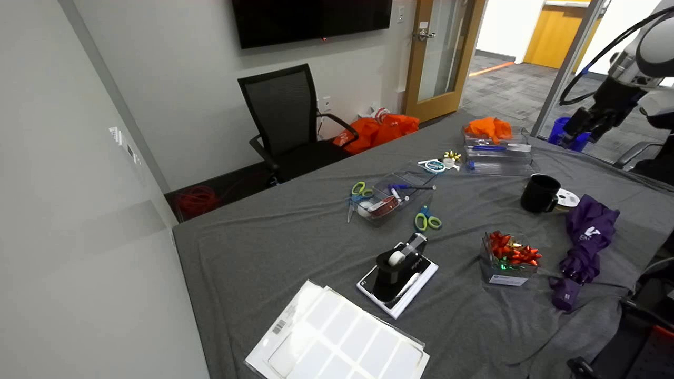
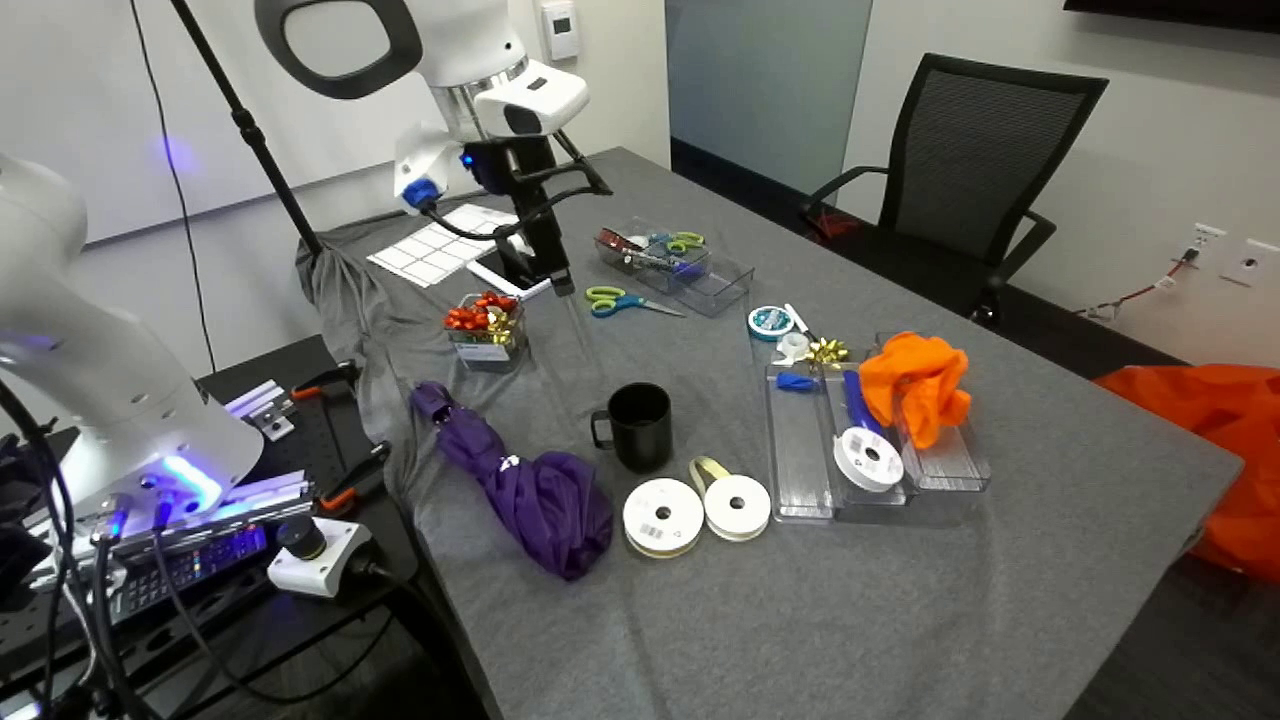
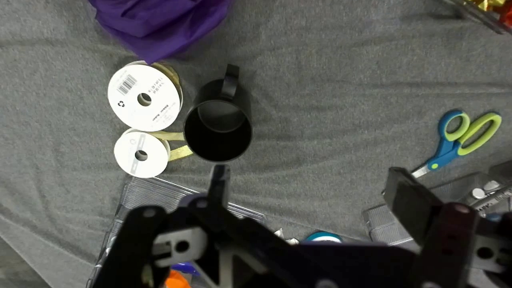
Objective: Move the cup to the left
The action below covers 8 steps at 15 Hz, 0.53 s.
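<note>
Black cup (image 2: pixel 641 425) and end effector (image 3: pixel 308 174), apart. The cup stood upright on the cloth-covered counter (image 2: pixel 860 610), its handle (image 3: pixel 231 81) just past 12 o'clock in the wrist view. The end effector hung above the counter at 4 o'clock from the cup in that view, its fingers (image 3: pixel 412 200) spread wide and gripping nothing. The cup was judged stiff and moderately light; its smooth wall might have slipped under a weak pinch and, if ceramic, chipped when knocked. The best hold appeared to be the rim at 3 o'clock in the wrist view, one finger inside and one outside; the handle offered a narrower alternative. Same view, surroundings: a larger ribbon spool (image 3: pixel 156 110) and a smaller spool (image 3: pixel 155 157) lay near the cup, either side of 9 o'clock, gold ribbon (image 3: pixel 181 153) trailing toward it with contact uncertain; a purple umbrella (image 3: pixel 164 24) lay at 11 o'clock, a clear tray (image 3: pixel 156 195) at 7 o'clock and, well apart, scissors (image 3: pixel 447 151) at 3 o'clock. In an exterior view, a box of bows (image 2: pixel 487 354) stood at 10 o'clock from the cup. Which left was intended could not be told; sliding toward the spools would have met them, so lifting first seemed safer
</note>
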### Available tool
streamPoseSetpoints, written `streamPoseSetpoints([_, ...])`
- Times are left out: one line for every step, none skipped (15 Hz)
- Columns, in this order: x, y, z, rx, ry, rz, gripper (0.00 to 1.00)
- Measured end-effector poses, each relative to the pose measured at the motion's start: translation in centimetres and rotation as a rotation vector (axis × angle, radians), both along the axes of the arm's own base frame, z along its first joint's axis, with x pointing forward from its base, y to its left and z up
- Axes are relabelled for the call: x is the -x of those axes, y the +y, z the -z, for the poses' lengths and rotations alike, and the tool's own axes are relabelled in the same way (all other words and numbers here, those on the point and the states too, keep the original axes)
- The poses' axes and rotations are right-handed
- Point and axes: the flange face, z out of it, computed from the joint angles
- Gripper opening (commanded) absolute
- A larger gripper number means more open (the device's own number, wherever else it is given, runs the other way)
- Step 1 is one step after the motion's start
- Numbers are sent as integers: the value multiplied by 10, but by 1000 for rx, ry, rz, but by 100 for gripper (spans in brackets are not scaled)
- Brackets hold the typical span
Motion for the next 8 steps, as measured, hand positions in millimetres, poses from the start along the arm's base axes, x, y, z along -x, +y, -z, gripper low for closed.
streamPoseSetpoints([0,1,0,-3,0,10,100])
streamPoseSetpoints([-1,1,2,-9,1,31,100])
streamPoseSetpoints([-1,2,5,-14,3,56,100])
streamPoseSetpoints([-2,2,10,-18,6,85,100])
streamPoseSetpoints([-4,2,17,-21,12,115,100])
streamPoseSetpoints([-6,2,25,-23,19,143,100])
streamPoseSetpoints([-8,3,34,-23,24,170,100])
streamPoseSetpoints([-11,3,44,-22,29,197,100])
